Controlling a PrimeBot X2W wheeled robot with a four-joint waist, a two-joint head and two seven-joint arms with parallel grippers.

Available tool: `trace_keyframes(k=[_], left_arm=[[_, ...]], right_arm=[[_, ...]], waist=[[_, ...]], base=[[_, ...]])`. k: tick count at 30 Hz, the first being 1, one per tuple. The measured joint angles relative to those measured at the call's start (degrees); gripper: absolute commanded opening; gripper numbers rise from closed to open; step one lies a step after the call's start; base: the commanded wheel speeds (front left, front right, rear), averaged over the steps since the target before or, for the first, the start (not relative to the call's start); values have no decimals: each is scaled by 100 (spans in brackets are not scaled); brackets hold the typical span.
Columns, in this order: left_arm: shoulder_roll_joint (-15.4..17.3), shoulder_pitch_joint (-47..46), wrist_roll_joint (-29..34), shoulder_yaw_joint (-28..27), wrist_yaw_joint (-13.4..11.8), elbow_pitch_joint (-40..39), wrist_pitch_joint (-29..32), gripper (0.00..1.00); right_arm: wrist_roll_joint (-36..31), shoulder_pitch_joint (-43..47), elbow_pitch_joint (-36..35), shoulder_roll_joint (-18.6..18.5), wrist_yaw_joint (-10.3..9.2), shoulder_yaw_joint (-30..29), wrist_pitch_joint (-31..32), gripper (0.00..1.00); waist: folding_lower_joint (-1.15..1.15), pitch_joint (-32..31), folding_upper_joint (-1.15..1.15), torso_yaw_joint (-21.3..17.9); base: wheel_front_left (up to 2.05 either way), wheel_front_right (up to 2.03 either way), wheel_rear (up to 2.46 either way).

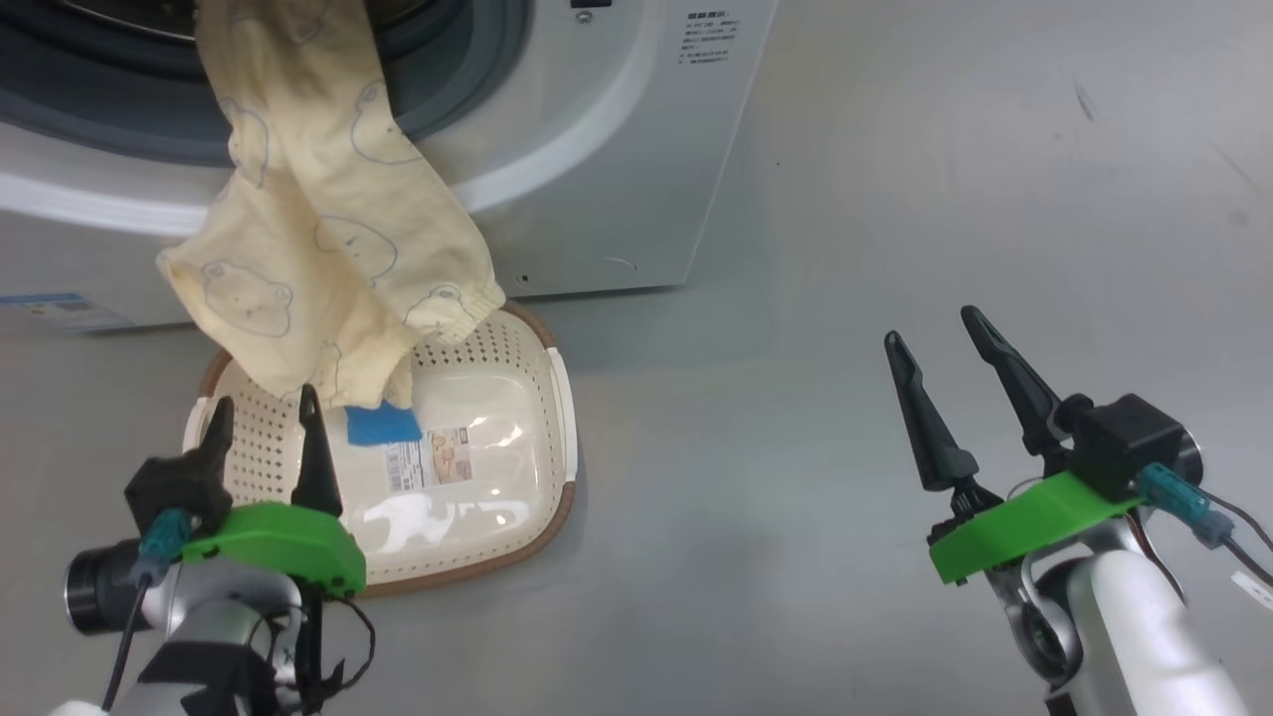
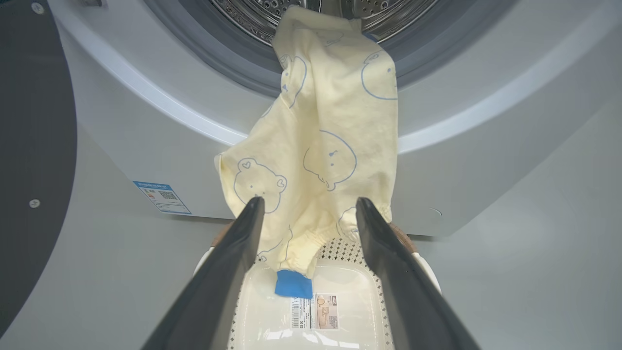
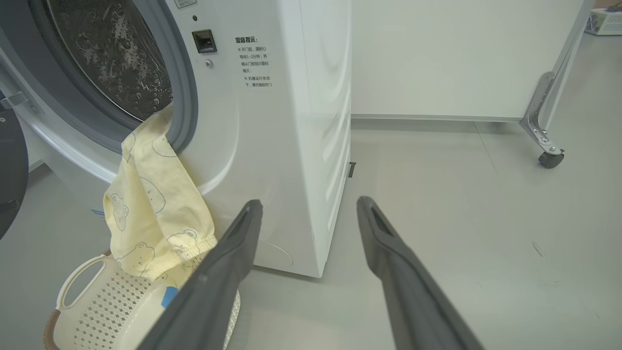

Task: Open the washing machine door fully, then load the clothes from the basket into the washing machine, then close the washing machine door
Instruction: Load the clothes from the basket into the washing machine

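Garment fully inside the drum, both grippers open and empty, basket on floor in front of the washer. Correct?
No. The garment is not fully inside: the left wrist view shows it hanging out of the drum down to the basket. Left gripper and right gripper open and empty, basket before the washer: right.

Pale grey floor [image 3: 461,194]; white partition [image 3: 461,58] behind, metal bracket [image 3: 537,109], castor wheel [image 3: 551,159].

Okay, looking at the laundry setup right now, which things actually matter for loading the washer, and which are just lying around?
Part of the job:
- washing machine
- its door, swung open
- cream-yellow garment, hanging from the drum opening over the basket
- basket

Just lying about:
- white panel on castors
- small box far behind it, too distant to identify
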State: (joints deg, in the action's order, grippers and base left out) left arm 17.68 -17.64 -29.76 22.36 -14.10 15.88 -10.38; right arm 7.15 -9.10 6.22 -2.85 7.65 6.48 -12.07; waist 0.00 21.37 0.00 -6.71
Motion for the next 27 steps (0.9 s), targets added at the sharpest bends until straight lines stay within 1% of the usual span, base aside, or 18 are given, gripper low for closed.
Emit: trace_keyframes(k=[7, 12, 17, 23, 27], left_arm=[[-34, -855, -167, 18, 63, 939, 332, 100], [-67, -1543, -275, 3, 323, 1696, 439, 100], [-63, -2125, -310, -27, 500, 2418, 458, 100], [-15, -2769, -311, -86, 652, 3155, 456, 100], [58, -3104, -312, -130, 705, 3589, 435, 100]], right_arm=[[101, -364, 1, 0, 0, 113, -64, 100], [175, -574, 35, 0, 0, 160, -132, 100], [261, -804, 96, 1, 0, 248, -190, 100], [346, -1039, 174, 2, 0, 333, -224, 100], [404, -1112, 185, 3, 0, 367, -238, 100]], waist=[[1, 475, 0, -117], [1, 888, 0, -224], [1, 1279, 0, -369], [1, 1676, 0, -559], [1, 1872, 0, -673]], base=[[0, 0, 0], [0, 0, 0], [0, 0, 0], [0, 0, 0], [0, 0, 0]])
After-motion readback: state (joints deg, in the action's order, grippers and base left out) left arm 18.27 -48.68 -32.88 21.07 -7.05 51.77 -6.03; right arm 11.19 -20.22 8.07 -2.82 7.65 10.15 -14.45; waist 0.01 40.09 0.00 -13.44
